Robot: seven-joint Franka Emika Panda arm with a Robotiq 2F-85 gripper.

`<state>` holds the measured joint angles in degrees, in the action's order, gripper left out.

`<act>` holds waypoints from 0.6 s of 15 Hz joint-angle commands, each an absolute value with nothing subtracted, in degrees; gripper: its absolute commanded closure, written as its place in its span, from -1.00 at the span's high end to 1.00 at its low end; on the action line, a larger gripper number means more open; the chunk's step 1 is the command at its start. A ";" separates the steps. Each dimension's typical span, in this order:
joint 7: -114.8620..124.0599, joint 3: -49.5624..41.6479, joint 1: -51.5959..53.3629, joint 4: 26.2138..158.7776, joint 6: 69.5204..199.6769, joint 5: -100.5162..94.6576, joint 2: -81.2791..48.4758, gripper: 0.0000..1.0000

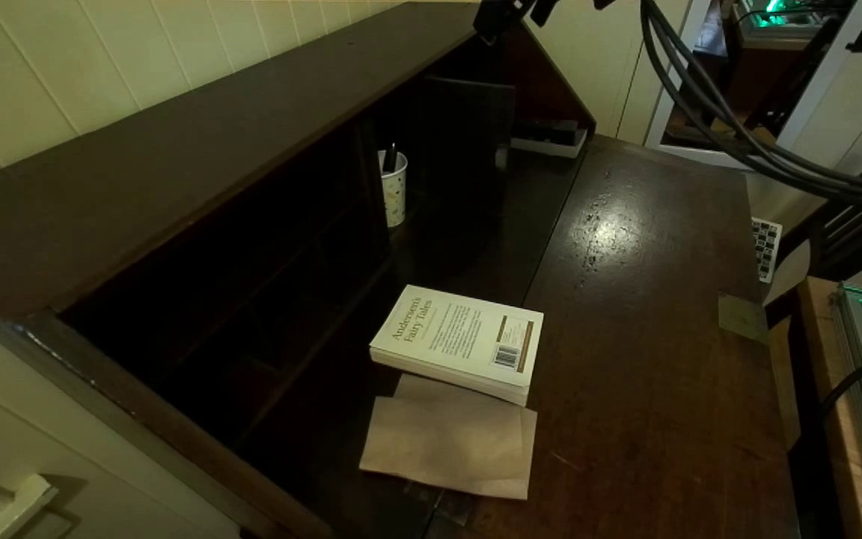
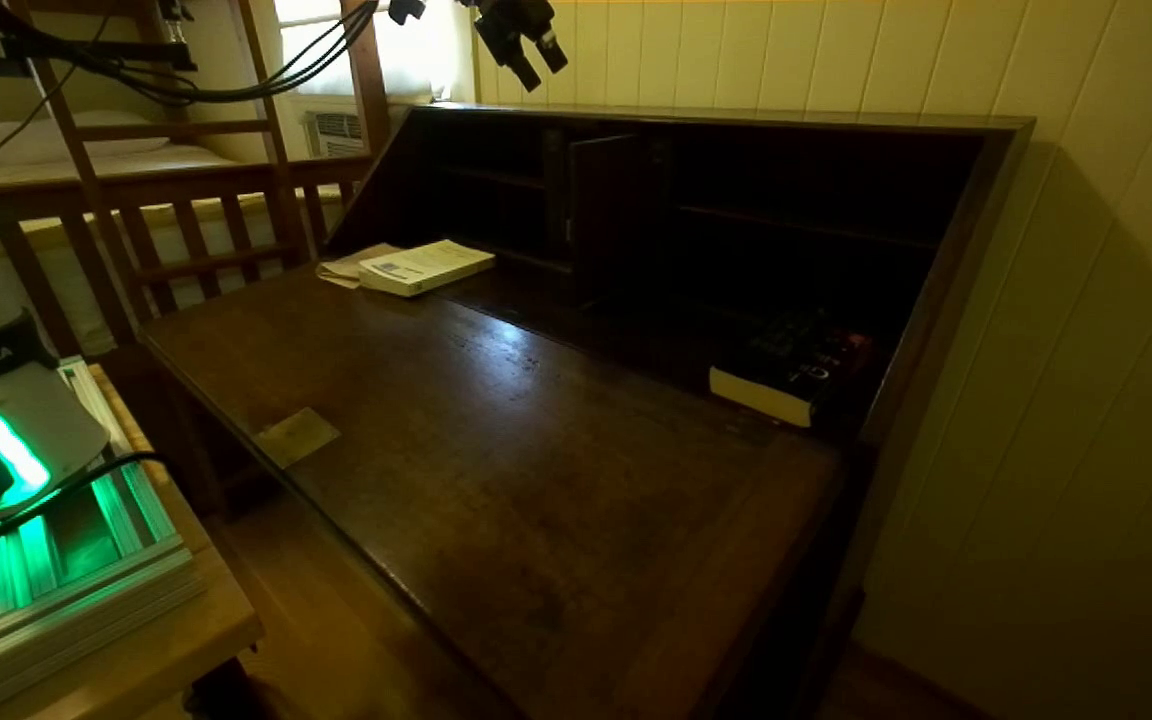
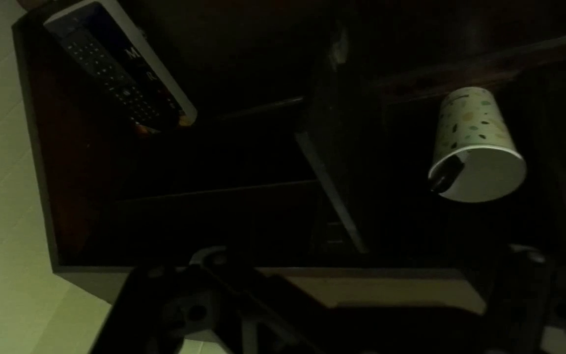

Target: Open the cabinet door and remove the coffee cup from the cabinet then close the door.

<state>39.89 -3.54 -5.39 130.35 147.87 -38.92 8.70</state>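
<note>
Cup [image 1: 395, 196]: in cabinet [image 1: 199, 120], beside door [image 1: 468, 142]
Stick [image 1: 392, 157]: in cup
Andersen book [image 1: 461, 337]: on tabletop [image 1: 663, 359], just beside paper [image 1: 446, 442]
Remote [image 3: 110, 78]: on second book [image 3: 138, 64], near side wall [image 3: 64, 147]

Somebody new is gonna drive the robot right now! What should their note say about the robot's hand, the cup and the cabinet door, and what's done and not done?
Hand: open, holding nothing, up in the air and apart from the cup.
Coffee cup: upright inside the cabinet, with a dark stick in it.
Cabinet door: standing open.
Done: the door is open.
Left: take the cup out, then close the door.
</note>
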 commanded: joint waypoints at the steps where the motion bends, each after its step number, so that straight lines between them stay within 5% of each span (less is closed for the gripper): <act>1: 44.99 -1.16 -5.75 128.89 145.75 -34.71 7.22 1.00; 9: 60.61 -0.79 -5.79 128.11 149.05 -38.29 0.99 1.00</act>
